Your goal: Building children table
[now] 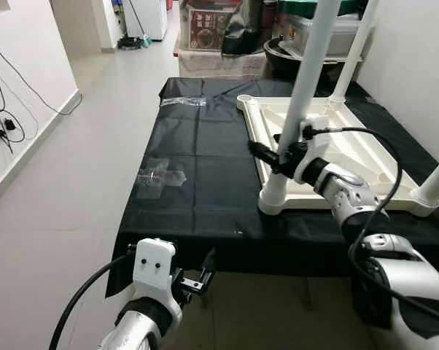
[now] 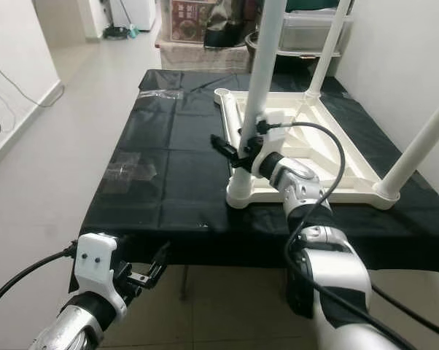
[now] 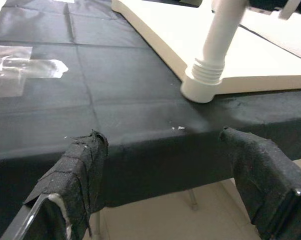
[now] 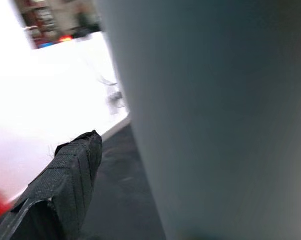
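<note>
two head views show right pincer [image 1: 274, 157] gripping the near leg [image 1: 305, 95]; left pincer [image 3: 175, 175] gapes wide.

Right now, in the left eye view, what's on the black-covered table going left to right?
Clear tape → right end effector gripping the near white table leg → upturned white tabletop → white leg at the right edge.
</note>
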